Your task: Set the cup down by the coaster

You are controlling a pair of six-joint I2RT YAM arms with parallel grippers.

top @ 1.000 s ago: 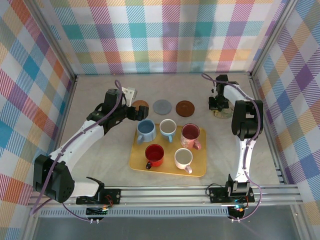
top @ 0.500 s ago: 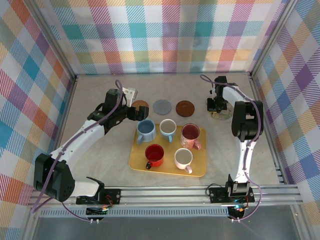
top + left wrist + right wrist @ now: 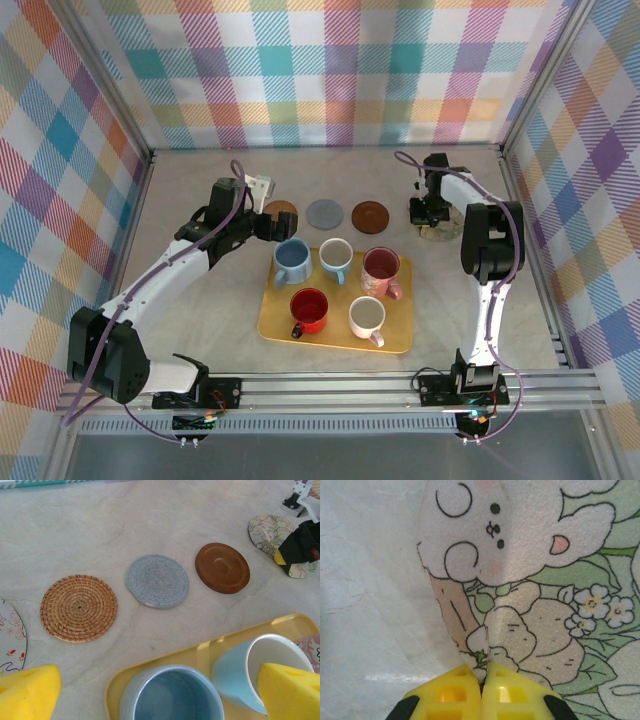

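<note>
Several cups stand on a yellow tray: a blue cup, a light blue one, a dark pink one, a red one and a white one. My left gripper hangs open just behind the blue cup, its yellow fingers spread to either side. My right gripper is shut on the rim of a floppy printed coaster, which bends where the gripper pinches it. That coaster lies at the back right.
Behind the tray lie a wicker coaster, a grey woven coaster and a brown coaster in a row. Another printed coaster shows at the left edge. Checked walls enclose the table on three sides.
My right gripper has shifted slightly left, dragging the printed coaster with it. The left arm and the cups have not moved.
</note>
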